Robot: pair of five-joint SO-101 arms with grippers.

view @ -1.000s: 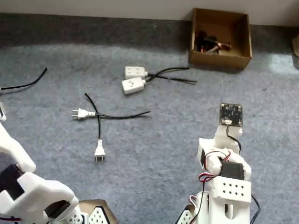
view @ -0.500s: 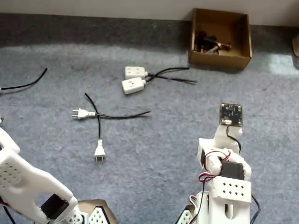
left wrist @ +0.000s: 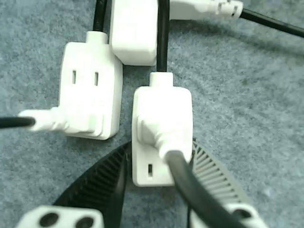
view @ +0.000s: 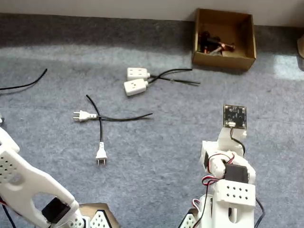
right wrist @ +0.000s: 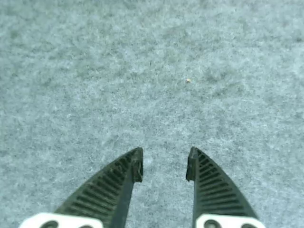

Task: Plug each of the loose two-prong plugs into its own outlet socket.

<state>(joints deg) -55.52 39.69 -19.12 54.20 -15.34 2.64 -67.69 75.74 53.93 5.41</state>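
As things stand now, status:
left claw (left wrist: 161,151): clamped on the sides of a white socket block (left wrist: 148,173)
seated plug (left wrist: 159,128): sits in that block, black cord running off it
neighbour block (left wrist: 92,90): just beside the held one, with a white side plug (left wrist: 52,121) on its face and one slot pair free
right claw (right wrist: 164,164): apart, holding nothing, over bare carpet (right wrist: 152,71)
left-pointing plug (view: 81,115): loose, mid-table, seen from overhead
nearer plug (view: 100,155): loose, prongs toward me, its cord crossing the other's
socket pair (view: 136,80): side by side, farther out, well apart from both loose plugs
box (view: 222,61): far right
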